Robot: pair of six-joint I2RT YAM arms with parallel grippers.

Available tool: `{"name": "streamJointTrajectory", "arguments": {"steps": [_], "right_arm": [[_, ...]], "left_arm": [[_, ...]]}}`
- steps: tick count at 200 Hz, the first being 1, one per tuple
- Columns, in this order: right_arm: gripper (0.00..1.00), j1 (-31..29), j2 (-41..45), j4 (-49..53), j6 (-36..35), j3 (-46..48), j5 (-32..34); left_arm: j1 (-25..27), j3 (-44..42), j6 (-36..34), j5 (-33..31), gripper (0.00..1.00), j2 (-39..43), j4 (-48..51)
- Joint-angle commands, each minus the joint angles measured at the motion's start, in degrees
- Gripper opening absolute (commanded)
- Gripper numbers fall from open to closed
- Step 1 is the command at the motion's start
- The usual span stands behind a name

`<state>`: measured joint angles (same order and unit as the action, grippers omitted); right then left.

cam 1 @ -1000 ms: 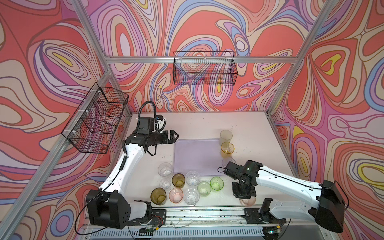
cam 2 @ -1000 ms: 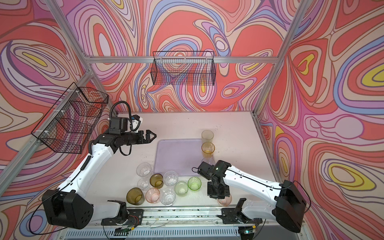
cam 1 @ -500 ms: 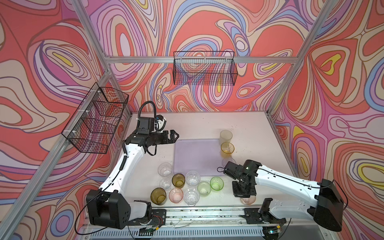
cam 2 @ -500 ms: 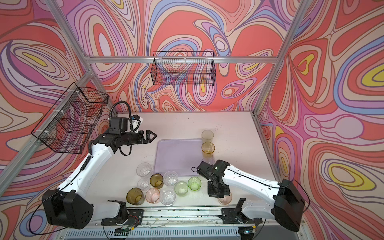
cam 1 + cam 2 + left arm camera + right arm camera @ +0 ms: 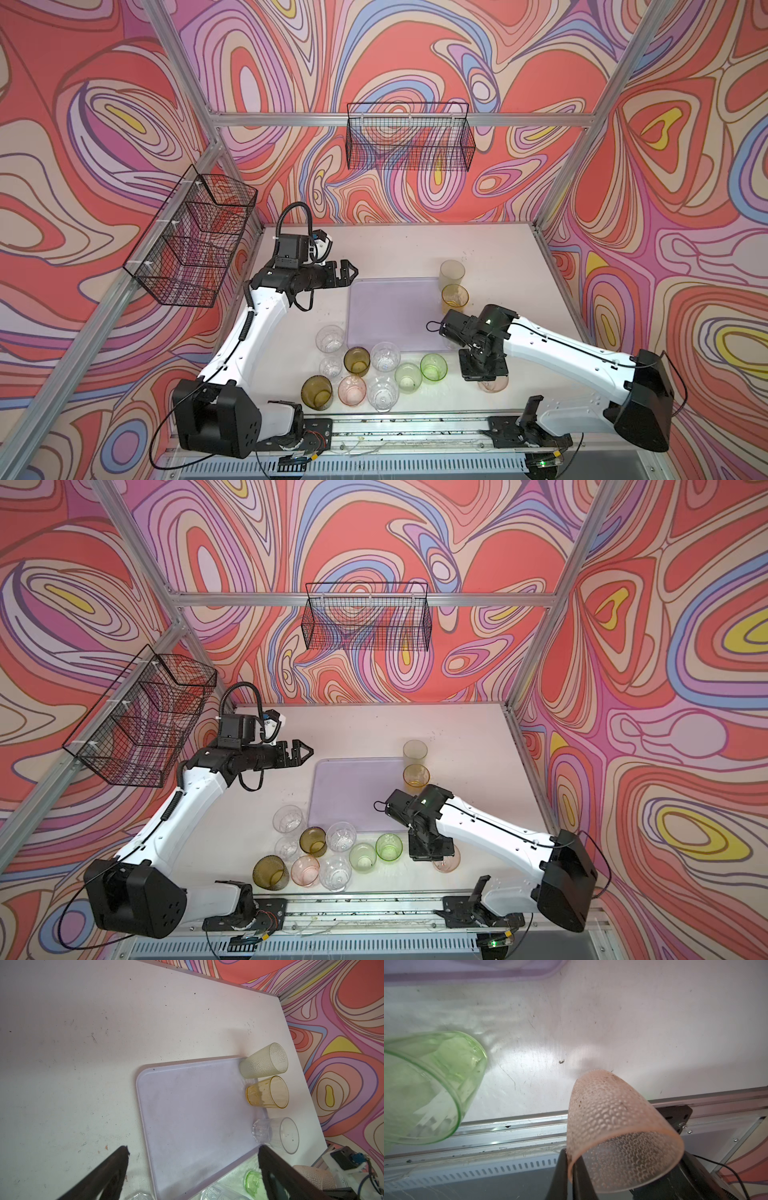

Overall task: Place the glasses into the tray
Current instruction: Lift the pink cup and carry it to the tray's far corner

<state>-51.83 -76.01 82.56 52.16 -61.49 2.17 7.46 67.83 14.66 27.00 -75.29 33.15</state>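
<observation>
Right claw (image 5: 571,1158) pinches pink glass (image 5: 612,1115) by its rim — axis vertical, mouth up — left claw (image 5: 193,1148) spread.

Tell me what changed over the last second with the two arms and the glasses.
The right claw finished closing and now pinches the rim of the pink dimpled glass, with one finger inside and one outside. Its arm rose a little, lifting the glass. Unchanged: the left claw stays open beside the tray, and the other glasses stand where they were.
</observation>
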Motion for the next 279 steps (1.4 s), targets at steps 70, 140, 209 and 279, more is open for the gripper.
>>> {"name": "streamJointTrajectory", "arguments": {"steps": [70, 140, 209, 279], "right_arm": [[0.0, 0.7, -6.7, 11.7, -7.3, -18.3, 7.1], [0.0, 7.6, -14.8, 12.1, -17.0, -31.7, 8.0], [0.0, 11.0, -24.7, 11.8, -23.1, -47.0, 7.7], [0.0, 12.2, -35.4, 10.3, -26.7, -58.9, 5.8]], "left_arm": [[-0.3, -0.3, 0.0, 0.6, 1.0, -0.1, -0.8], [-0.3, 0.0, -0.2, 0.6, 1.0, -0.8, -0.1], [-0.2, -0.2, -0.2, 0.8, 1.0, -0.7, -0.3], [-0.3, -0.3, -0.2, 0.8, 1.0, -0.9, -0.4]]}}
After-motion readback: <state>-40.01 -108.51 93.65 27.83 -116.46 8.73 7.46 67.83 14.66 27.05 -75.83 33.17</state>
